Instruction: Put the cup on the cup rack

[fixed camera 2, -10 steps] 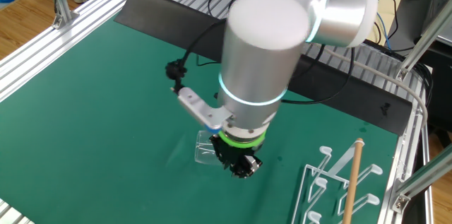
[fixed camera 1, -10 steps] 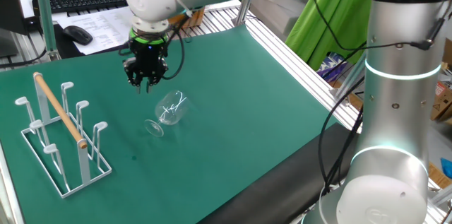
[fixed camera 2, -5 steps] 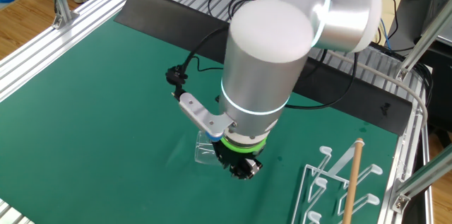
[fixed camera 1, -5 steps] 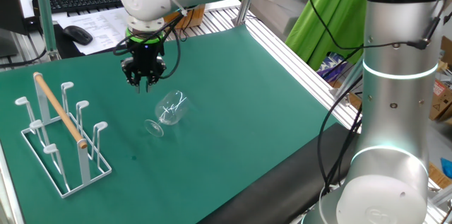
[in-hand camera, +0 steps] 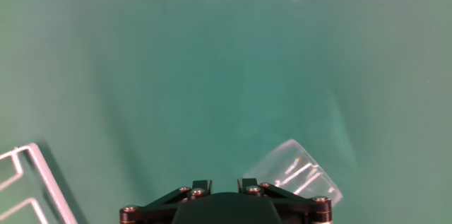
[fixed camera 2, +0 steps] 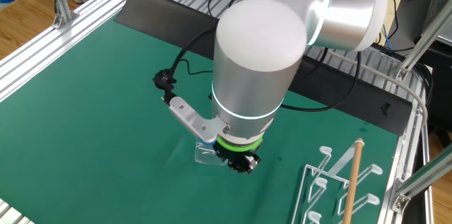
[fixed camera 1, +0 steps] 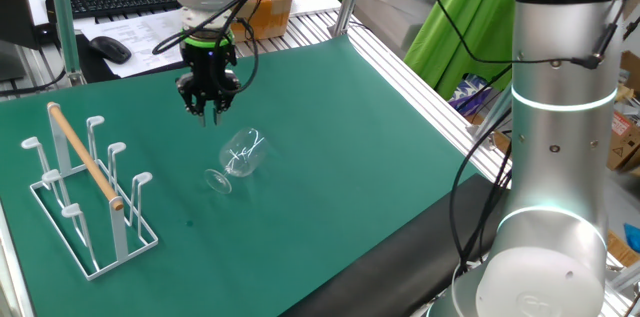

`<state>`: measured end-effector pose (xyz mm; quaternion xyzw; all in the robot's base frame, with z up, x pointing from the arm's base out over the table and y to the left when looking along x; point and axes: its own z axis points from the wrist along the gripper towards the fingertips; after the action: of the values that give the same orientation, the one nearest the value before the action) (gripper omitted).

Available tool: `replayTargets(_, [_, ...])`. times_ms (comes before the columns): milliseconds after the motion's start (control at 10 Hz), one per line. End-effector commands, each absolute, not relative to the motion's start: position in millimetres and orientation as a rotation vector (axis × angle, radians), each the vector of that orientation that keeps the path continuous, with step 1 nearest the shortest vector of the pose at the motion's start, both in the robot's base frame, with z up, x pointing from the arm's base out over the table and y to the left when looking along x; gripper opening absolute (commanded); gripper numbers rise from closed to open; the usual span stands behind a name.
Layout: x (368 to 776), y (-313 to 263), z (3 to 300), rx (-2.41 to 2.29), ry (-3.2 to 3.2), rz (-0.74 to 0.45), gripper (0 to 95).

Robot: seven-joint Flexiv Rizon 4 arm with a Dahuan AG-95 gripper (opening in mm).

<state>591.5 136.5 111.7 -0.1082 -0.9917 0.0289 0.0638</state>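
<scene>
The cup (fixed camera 1: 238, 160) is lying on its side on the tabletop (fixed camera 1: 330, 147), apart from the cup rack (fixed camera 1: 88, 192), with the jaws nearly pressed together and empty above it; being fragile, slippery glass, it's probably best gripped gently at the stem.

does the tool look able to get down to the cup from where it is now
Probably yes. The tool hangs above the green mat, up and to one side of the cup, which lies on its side with nothing on or beside it. The cup rack stands well apart.
</scene>
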Motion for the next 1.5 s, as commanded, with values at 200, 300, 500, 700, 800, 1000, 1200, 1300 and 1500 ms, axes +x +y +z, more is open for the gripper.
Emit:
replayTargets(200, [579,119,114,-0.416,-2.909,0.161,19.0])
replayTargets(300, [572,112,110,-0.448,-2.901,0.145,19.0])
replayTargets(500, [557,112,103,-0.511,-2.881,0.131,19.0])
replayTargets(700, [535,118,100,-0.583,-2.863,0.098,19.0])
replayTargets(800, [522,123,101,-0.617,-2.855,0.093,19.0])
replayTargets(1000, [513,128,100,-0.645,-2.849,0.086,19.0])
replayTargets(1200, [510,131,98,-0.743,-2.825,0.009,19.0])
replayTargets(1300, [509,132,97,-0.771,-2.822,0.004,38.0])
replayTargets(1500, [505,136,94,-0.837,-2.82,-0.015,38.0])
